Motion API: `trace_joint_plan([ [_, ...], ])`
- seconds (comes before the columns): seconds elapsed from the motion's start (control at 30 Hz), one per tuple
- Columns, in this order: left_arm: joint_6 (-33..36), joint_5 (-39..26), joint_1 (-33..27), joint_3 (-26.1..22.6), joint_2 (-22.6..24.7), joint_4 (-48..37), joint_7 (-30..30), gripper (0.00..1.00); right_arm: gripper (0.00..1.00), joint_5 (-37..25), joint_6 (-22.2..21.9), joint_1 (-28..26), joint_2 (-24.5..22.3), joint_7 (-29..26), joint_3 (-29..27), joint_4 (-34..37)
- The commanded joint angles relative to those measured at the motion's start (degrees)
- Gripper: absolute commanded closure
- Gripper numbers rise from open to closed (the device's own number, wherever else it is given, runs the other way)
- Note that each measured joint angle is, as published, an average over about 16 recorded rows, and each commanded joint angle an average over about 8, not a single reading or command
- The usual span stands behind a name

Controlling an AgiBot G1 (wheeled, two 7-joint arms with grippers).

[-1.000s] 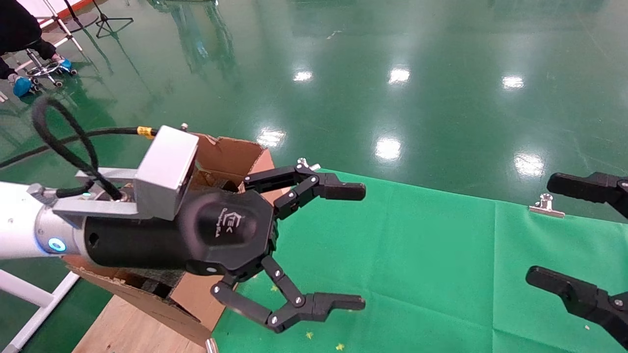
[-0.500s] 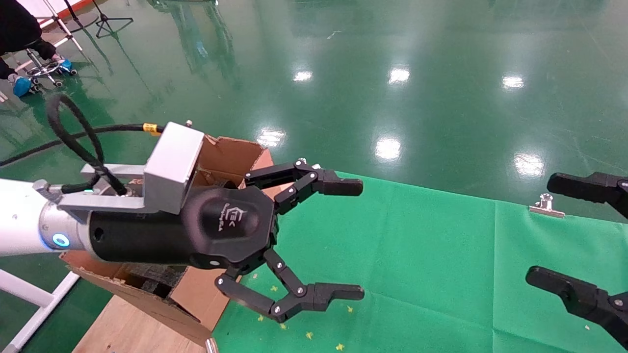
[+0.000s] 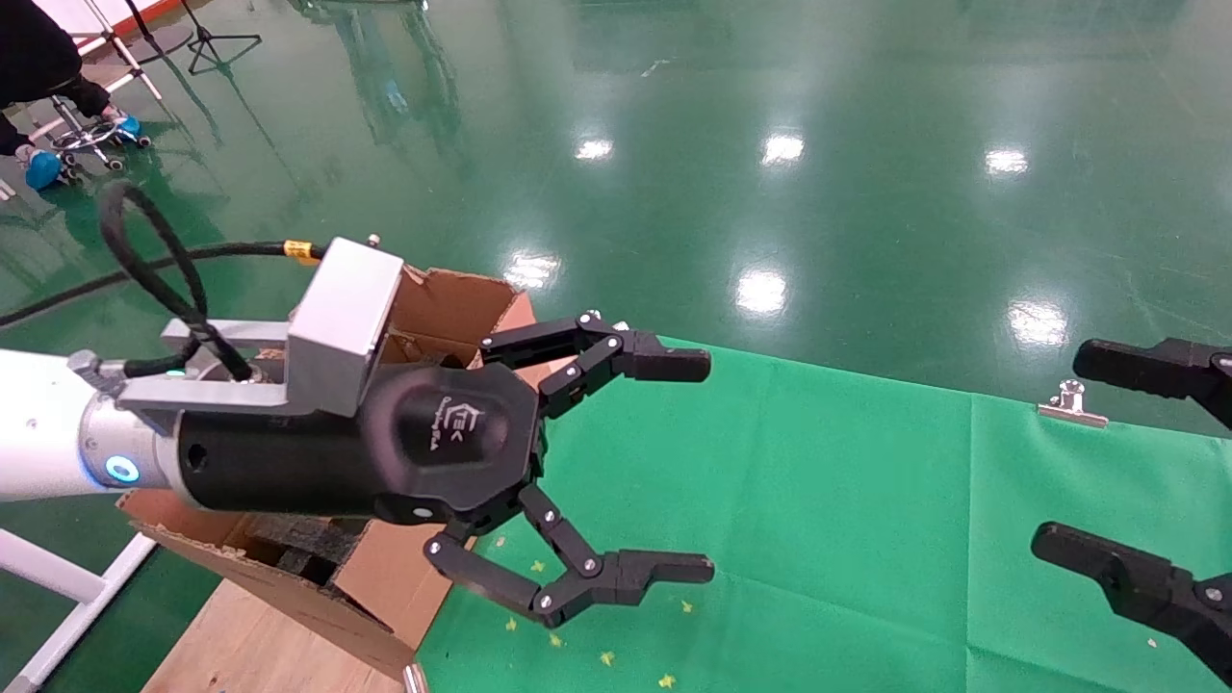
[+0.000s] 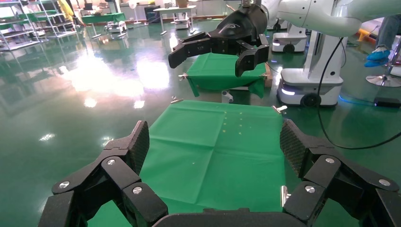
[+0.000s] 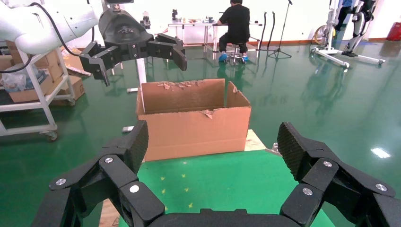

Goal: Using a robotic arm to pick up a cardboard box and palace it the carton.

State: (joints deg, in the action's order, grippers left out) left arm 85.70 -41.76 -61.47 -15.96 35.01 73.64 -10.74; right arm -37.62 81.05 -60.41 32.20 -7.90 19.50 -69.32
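Observation:
The cardboard box shows in the head view and the right wrist view. The carton stands at the table's left end with torn flaps upright and black foam inside; it also faces the right wrist view as the carton. My left gripper hovers just right of the carton above the green cloth, open and empty. Its own view shows the left gripper with only cloth between the fingers. My right gripper hangs at the right edge, open and empty. In its own view the right gripper points toward the carton.
A wooden board lies under the carton. A metal clip pins the cloth at the far edge. Glossy green floor surrounds the table. A seated person works at a far desk, and a white rack stands nearby.
My left arm has stayed in place beside the carton, its fingers still spread. The right gripper has not moved.

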Motion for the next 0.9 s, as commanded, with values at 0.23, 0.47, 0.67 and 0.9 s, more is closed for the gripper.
trace_joint_plan([
  [0.23, 0.0, -0.1, -0.1, 0.0, 0.0, -0.1, 0.0, 0.00, 0.00, 0.0, 0.0, 0.0, 0.0, 0.0, 0.0, 0.0],
  [0.47, 0.0, -0.1, -0.1, -0.1, 0.0, -0.1, 0.0, 0.00, 0.00, 0.0, 0.0, 0.0, 0.0, 0.0, 0.0, 0.0],
  [0.67, 0.0, -0.1, -0.1, -0.1, 0.0, -0.1, 0.0, 0.00, 0.00, 0.0, 0.0, 0.0, 0.0, 0.0, 0.0, 0.0],
  [0.9, 0.0, -0.1, -0.1, -0.1, 0.0, -0.1, 0.0, 0.00, 0.00, 0.0, 0.0, 0.0, 0.0, 0.0, 0.0, 0.0],
])
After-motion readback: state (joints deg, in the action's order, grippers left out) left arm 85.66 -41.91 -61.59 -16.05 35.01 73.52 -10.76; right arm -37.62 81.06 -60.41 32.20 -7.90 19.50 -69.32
